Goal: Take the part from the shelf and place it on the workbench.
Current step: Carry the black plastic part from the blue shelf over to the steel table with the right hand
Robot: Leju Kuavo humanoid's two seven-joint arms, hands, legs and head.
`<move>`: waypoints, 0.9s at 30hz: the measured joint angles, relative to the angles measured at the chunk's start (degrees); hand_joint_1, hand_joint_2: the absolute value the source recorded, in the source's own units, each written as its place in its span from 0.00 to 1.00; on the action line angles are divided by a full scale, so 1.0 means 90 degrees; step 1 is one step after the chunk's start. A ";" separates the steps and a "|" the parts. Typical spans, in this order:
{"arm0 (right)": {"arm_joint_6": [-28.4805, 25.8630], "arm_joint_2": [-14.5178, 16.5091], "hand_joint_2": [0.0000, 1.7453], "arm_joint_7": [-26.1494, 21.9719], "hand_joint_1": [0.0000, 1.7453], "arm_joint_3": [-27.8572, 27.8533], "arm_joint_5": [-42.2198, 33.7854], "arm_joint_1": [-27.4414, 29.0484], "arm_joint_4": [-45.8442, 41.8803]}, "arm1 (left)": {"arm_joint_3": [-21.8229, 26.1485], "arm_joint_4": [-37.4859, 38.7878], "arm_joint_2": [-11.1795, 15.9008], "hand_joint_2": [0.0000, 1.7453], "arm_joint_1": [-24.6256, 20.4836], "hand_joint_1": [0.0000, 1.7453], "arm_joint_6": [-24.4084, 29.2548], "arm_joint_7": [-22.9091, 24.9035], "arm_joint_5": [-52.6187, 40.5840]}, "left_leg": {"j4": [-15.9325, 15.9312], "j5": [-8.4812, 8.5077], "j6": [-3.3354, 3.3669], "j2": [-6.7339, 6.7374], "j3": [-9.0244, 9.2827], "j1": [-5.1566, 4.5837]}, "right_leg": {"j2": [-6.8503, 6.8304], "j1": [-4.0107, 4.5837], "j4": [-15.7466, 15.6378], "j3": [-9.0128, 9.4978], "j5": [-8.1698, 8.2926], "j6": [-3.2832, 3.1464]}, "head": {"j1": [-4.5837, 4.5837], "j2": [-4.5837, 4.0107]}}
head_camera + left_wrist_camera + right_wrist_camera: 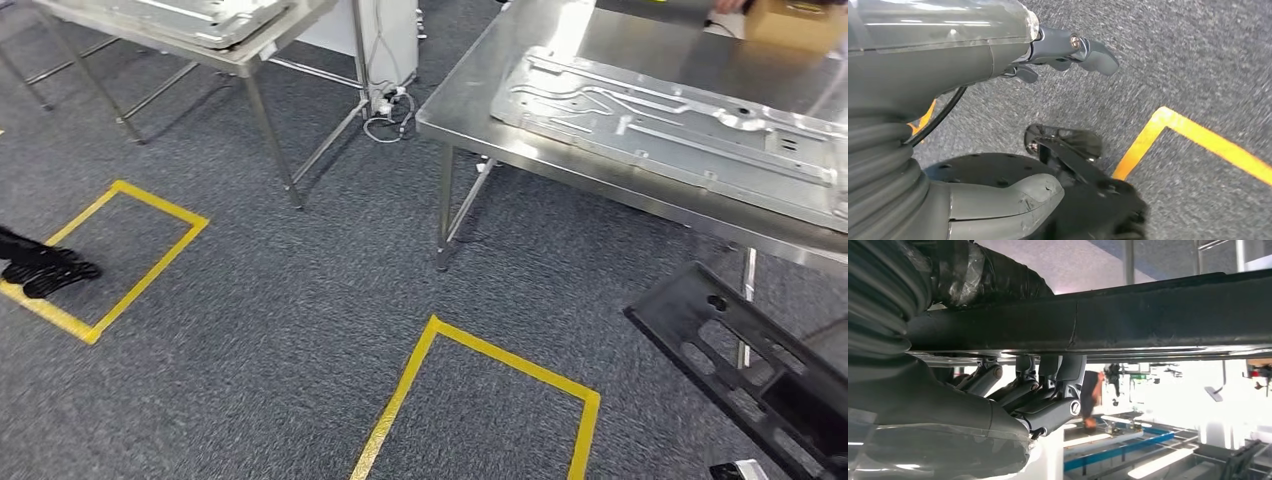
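Carry step, judged: the flat black plastic part with cut-out slots (760, 370) is off the shelf and gripped by the right hand (1040, 400), fingers curled up against its underside. Left hand (45, 268) hangs low with nothing in it, fingers loosely apart.

Next: raise the part over the near edge of the steel workbench (470, 100), just ahead of the right hand. A large pressed grey metal panel (670, 125) covers most of the top; bare steel lies beyond it.

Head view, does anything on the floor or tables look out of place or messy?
One small thing: a loose tangle of white cable lies on the carpet below the white cabinet, between the two steel tables. Otherwise nothing stands out; the metal panel lies flat on the workbench, and the yellow floor tape looks intact.
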 joint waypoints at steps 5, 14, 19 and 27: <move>-0.0005 0.0001 1.00 0.0007 1.00 0.0132 0.0006 0.0005 0.0001 | -0.0001 0.0004 0.0015 1.00 0.0028 0.00 -0.0001 0.0001 -0.0002 | -0.1597 0.0992 0.0119 -0.0624 0.0520 0.0010 | 0.0486 -0.0018 0.0104 -0.0038 -0.0048 0.0090 | 0.0002 0.0000; -0.0010 0.0003 1.00 -0.0038 1.00 0.0345 0.0067 0.0023 0.0027 | -0.0004 0.0009 0.0029 1.00 0.0022 0.00 -0.0006 0.0008 -0.0035 | -0.1880 0.1070 0.0376 0.0070 0.0638 -0.0021 | -0.0228 -0.0029 0.1628 -0.0895 -0.0765 0.0369 | 0.0008 0.0000; 0.0001 -0.0095 1.00 0.0306 1.00 0.0954 -0.0420 0.0047 0.0174 | -0.0005 0.0008 0.0029 1.00 -0.0021 0.00 -0.0013 0.0007 -0.0059 | -0.1866 0.1017 0.0302 0.0332 0.0679 -0.0039 | -0.0346 -0.0031 0.0378 -0.0154 -0.0114 0.0328 | 0.0008 0.0000; 0.0196 -0.0268 1.00 0.0135 1.00 0.2052 -0.1573 0.0393 0.0029 | 0.0033 0.0005 0.0032 1.00 -0.0022 0.00 -0.0041 -0.0025 -0.0030 | -0.1047 0.0492 0.0062 0.0093 0.0352 -0.0021 | -0.0319 0.0004 -0.0083 0.0155 -0.0102 -0.0021 | -0.0004 0.0000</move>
